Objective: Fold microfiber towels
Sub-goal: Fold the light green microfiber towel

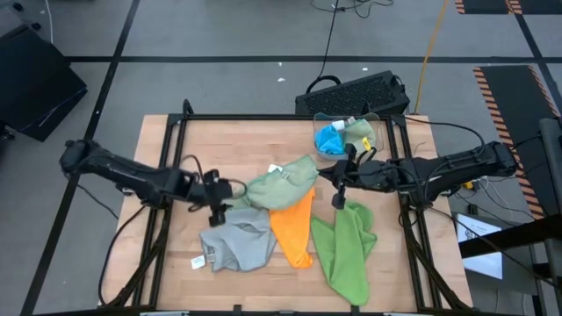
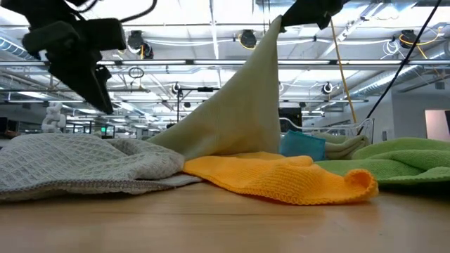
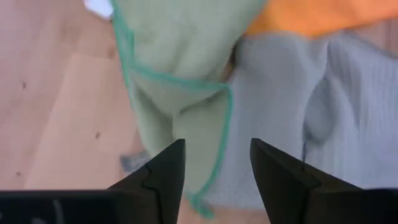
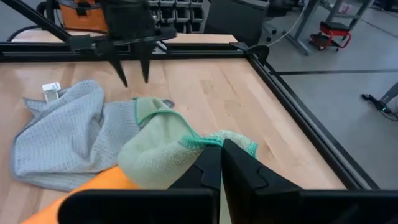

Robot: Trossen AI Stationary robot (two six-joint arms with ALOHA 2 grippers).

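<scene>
Above the middle of the desk, the right pincer is clamped tight on one corner of the sage green towel, and the low view shows that corner lifted so the cloth hangs from it like a tent down to the pile. The right wrist view shows the teal-stitched edge of the cloth pinched between the two closed fingers. The left pincer hovers over the other end of the same towel with its fingers parted and nothing between them; in its own wrist view the towel's opposite corner, with its green hem, lies just ahead of the gap, partly over the grey towel.

Outward from there, the orange towel lies crumpled under the sage one and beside the grey, whose white tag sits at its outer corner. The lime green towel is heaped on the right side of the desk, and a bright blue towel sits with another pale green cloth in a clear bin at the far edge.

The step in hand appears to be spreading the sage towel for folding. To do it well, the left pincer should probably take the hemmed corner only, clear of the grey cloth beneath, and then both arms should draw apart evenly until the edge is taut before laying it flat on bare wood.
</scene>
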